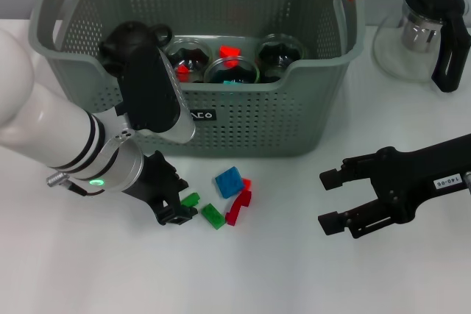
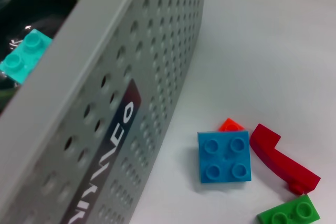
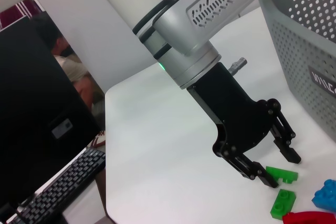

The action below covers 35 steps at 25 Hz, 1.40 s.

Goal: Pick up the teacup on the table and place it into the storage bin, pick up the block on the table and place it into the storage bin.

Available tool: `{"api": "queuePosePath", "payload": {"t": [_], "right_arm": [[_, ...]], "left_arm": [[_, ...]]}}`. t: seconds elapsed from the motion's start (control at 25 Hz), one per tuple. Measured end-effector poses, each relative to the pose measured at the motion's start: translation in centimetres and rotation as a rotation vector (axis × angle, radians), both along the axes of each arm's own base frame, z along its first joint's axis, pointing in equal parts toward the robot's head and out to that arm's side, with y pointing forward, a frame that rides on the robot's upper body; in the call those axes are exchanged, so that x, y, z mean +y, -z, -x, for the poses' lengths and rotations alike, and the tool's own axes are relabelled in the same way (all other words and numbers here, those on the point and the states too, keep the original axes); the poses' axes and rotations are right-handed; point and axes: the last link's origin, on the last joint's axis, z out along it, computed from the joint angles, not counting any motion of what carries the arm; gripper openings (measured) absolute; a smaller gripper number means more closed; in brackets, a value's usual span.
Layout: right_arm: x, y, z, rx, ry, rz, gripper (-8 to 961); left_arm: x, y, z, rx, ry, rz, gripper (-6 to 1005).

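Head view gives you the bin (image 1: 243,119), a large grey-green plastic basket with perforated walls, orange-red handle tabs at its top corners and a small black label with white lettering on its near wall. It stands at the far middle of the white table (image 1: 294,270). Inside it you can see three dark, glossy glass cups (image 1: 234,71) in a row, with red and teal pieces among them.

Just in front of the bin, a cluster of small studded plastic blocks lies on the table. The blue block (image 1: 229,182) is a flat square with four round studs; the left wrist view shows it (image 2: 224,157) close to the bin wall, with a small orange piece (image 2: 231,125) at its far edge and a curved red piece (image 2: 282,161) just beside it. A green block (image 1: 213,215) lies flat near them.

Your left gripper (image 1: 176,207) is down at the table beside the cluster. Its black fingers (image 3: 262,174) stand apart, with a second green block (image 1: 191,199) between their tips; you cannot tell whether they touch it.

Your right gripper (image 1: 333,200) hovers high over the table to the right, well apart from the blocks, fingers spread wide and holding nothing.

A glass teapot (image 1: 427,34) with a black lid and handle stands at the far right.
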Motion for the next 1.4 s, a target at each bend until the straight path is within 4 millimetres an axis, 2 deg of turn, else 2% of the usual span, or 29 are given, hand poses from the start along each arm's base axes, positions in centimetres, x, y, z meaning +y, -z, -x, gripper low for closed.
{"api": "queuePosePath", "payload": {"t": [0.36,0.8,1.0,1.04,1.24,1.4], "right_arm": [[0.0,0.0,0.0,0.0,0.002,0.0,927],[-0.1,0.0,-0.1,0.0,0.003,0.0,925],[-0.1,0.0,-0.1,0.002,0.004,0.001,926],[-0.1,0.0,-0.1,0.003,0.005,0.001,926],[-0.1,-0.2,-0.1,0.009,0.008,-0.001,925],[-0.1,-0.3,-0.2,0.009,0.007,-0.004,925]], "left_arm": [[0.0,0.0,0.1,-0.001,-0.013,-0.005,457],[0.4,0.0,0.2,0.018,-0.041,-0.049,380],[0.2,-0.1,0.2,0.023,-0.043,-0.041,200],[0.2,-0.1,0.1,0.021,-0.044,-0.039,200],[-0.6,-1.8,-1.3,-0.029,-0.068,0.004,199],[-1.4,-3.3,-2.2,-0.059,-0.084,0.033,156]]}}
